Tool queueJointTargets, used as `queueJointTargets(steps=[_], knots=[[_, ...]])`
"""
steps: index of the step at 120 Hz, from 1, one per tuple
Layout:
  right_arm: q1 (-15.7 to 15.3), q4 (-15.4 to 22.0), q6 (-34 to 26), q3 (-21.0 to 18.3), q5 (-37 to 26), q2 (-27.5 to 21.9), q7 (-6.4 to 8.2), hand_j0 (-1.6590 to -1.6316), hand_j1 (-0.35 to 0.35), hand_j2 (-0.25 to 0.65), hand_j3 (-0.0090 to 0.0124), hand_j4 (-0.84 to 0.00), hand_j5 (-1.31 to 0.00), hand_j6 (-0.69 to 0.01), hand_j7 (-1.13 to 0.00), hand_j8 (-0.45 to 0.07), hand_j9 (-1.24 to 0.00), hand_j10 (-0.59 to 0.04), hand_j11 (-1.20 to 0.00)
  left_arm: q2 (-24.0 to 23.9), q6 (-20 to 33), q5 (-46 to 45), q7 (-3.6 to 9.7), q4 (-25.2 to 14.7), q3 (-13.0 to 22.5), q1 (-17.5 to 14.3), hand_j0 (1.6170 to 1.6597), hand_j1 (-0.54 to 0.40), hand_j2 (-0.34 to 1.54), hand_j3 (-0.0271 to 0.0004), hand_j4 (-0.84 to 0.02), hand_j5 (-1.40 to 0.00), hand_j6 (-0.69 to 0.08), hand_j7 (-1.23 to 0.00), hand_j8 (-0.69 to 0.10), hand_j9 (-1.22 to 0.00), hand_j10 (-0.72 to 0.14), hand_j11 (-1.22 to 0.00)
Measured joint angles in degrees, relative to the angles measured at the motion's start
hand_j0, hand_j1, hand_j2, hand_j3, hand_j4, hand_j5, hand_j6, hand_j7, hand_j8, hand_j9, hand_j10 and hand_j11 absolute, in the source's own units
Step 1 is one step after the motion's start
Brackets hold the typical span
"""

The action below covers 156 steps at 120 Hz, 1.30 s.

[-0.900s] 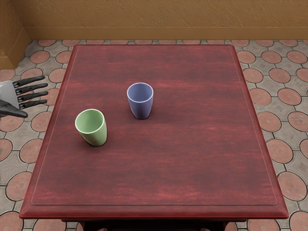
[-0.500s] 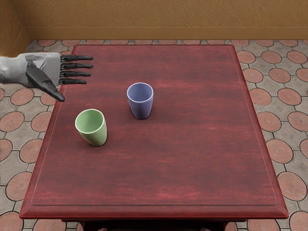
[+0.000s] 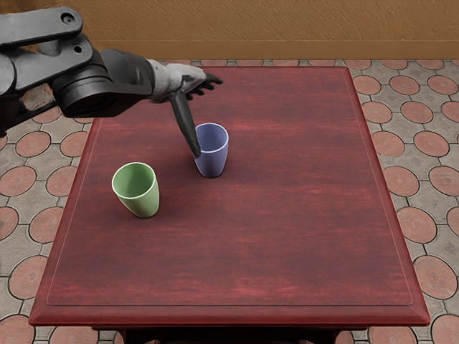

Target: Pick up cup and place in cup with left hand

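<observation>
My left hand (image 3: 201,115) is over the back left part of the table, open, its fingers pointing right and its dark thumb stretched down toward the viewer. The thumb overlaps the left side of the blue cup (image 3: 214,159) in the picture; whether it touches cannot be told. The blue cup is upright left of the table's middle. To its front left stands the green cup (image 3: 143,203), upright, its inside visible and no hand near it. Neither cup is held.
The dark red table (image 3: 258,244) has its left edge below the left forearm. Behind it runs a tan wall (image 3: 287,29), with a tiled floor (image 3: 416,165) around.
From the picture's left edge, my left hand has moved right over the table to behind the blue cup, turning as it went. Both cups have stayed where they were.
</observation>
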Motion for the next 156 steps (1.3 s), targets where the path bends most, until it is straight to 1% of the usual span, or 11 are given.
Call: queueJointTargets(steps=[4, 19, 26, 32, 55, 78, 103, 127, 147, 148, 156], knots=[[0.2, 0.0, 0.0, 0.1, 0.0, 0.0, 0.0, -1.6581, -0.349, 0.0, 0.0, 0.0, 0.0, -0.001, 0.0, 0.0, 0.0, 0.0, 0.0, -2.4, 1.4, 2.4, 0.34, 0.0, 0.7, 0.1, 1.6581, 0.347, 0.0, 0.0, -0.003, 0.0, -0.003, 0.0, -0.003, 0.0, -0.003, 0.0], [1.1, 0.1, 0.0, 0.8, 0.2, 0.0, 0.0, -1.6581, -0.349, 0.0, 0.0, 0.0, 0.0, 0.0, 0.0, 0.0, 0.0, 0.0, 0.0, -6.9, 4.0, 7.5, 0.98, 0.3, 3.4, 0.1, 1.6581, 0.347, 0.0, 0.0, -0.004, 0.0, -0.004, 0.0, -0.004, 0.0, -0.004, 0.0], [2.3, 0.1, 0.0, 0.6, 0.1, 0.0, 0.0, -1.6581, -0.349, 0.0, 0.0, 0.0, 0.0, 0.0, 0.0, 0.0, 0.0, 0.0, 0.0, -7.0, 4.6, 8.6, 1.1, 0.6, 4.4, 0.3, 1.6581, 0.344, 0.0, 0.0, -0.006, -0.01, -0.006, -0.01, -0.006, -0.01, -0.005, -0.01], [2.9, 0.2, 0.0, 0.0, 0.0, 0.0, 0.0, -1.6581, -0.349, 0.0, 0.0, 0.0, 0.0, -0.001, 0.0, 0.0, 0.0, 0.0, 0.0, -7.1, 4.8, 9.3, 1.16, 0.9, 4.8, 1.8, 1.6581, 0.338, 0.0, 0.0, -0.011, -0.01, -0.012, -0.01, -0.012, -0.01, -0.011, -0.01], [0.5, 0.1, 0.0, -2.7, -0.3, 0.0, 0.0, -1.6581, -0.349, 0.0, 0.0, -0.001, 0.0, -0.001, 0.0, -0.001, 0.0, 0.0, 0.0, -7.7, 5.9, 12.9, 1.24, 3.0, 5.5, 3.1, 1.6581, 0.232, 0.02, 0.0, -0.1, -0.13, -0.101, -0.13, -0.101, -0.13, -0.1, -0.13], [0.1, 0.1, 0.0, -3.2, -0.4, 0.0, 0.0, -1.6581, -0.349, 0.0, 0.0, -0.001, 0.0, -0.001, 0.0, -0.001, 0.0, 0.0, 0.0, -9.8, 6.3, 13.9, 1.25, 4.4, 5.6, 4.0, 1.6581, 0.111, 0.04, 0.0, -0.201, -0.26, -0.202, -0.26, -0.202, -0.26, -0.201, -0.26], [0.1, 0.1, 0.0, -3.3, -0.4, 0.0, 0.0, -1.6581, -0.349, 0.0, 0.0, -0.001, 0.0, -0.001, 0.0, -0.001, 0.0, 0.0, 0.0, -9.9, 6.3, 14.4, 1.26, 5.5, 5.6, 4.2, 1.6581, 0.017, 0.06, 0.0, -0.279, -0.36, -0.28, -0.36, -0.28, -0.36, -0.279, -0.36], [0.0, 0.1, 0.0, -3.3, -0.4, 0.0, 0.0, -1.6581, -0.349, 0.0, 0.0, -0.001, 0.0, -0.001, 0.0, -0.001, 0.0, 0.0, 0.0, -10.0, 6.3, 14.6, 1.26, 5.7, 5.6, 4.3, 1.658, -0.045, 0.07, 0.0, -0.331, -0.43, -0.331, -0.43, -0.331, -0.43, -0.331, -0.43], [0.0, 0.1, 0.0, -3.3, -0.4, 0.0, 0.0, -1.6581, -0.349, 0.0, 0.0, -0.001, 0.0, -0.001, 0.0, -0.001, 0.0, 0.0, 0.0, -11.1, 6.4, 15.5, 1.26, 6.5, 5.6, 5.1, 1.658, -0.084, 0.07, 0.0, -0.364, -0.47, -0.365, -0.47, -0.365, -0.47, -0.364, -0.47], [0.0, 0.1, 0.0, -3.3, -0.4, 0.0, 0.0, -1.6581, -0.349, 0.0, 0.0, -0.001, 0.0, -0.001, 0.0, -0.001, 0.0, 0.0, 0.0, -11.1, 6.4, 15.5, 1.27, 6.6, 5.6, 5.1, 1.6577, -0.084, 0.04, 0.0, -0.366, -0.48, -0.366, -0.48, -0.363, -0.47, -0.366, -0.47], [0.0, 0.1, 0.0, -3.3, -0.4, 0.0, 0.0, -1.6581, -0.349, 0.0, 0.0, -0.001, 0.0, -0.001, 0.0, -0.001, 0.0, 0.0, 0.0, -11.2, 6.3, 15.6, 1.26, 6.7, 5.6, 5.2, 1.6576, -0.102, 0.05, 0.0, -0.386, -0.5, -0.387, -0.5, -0.347, -0.5, -0.386, -0.5]])
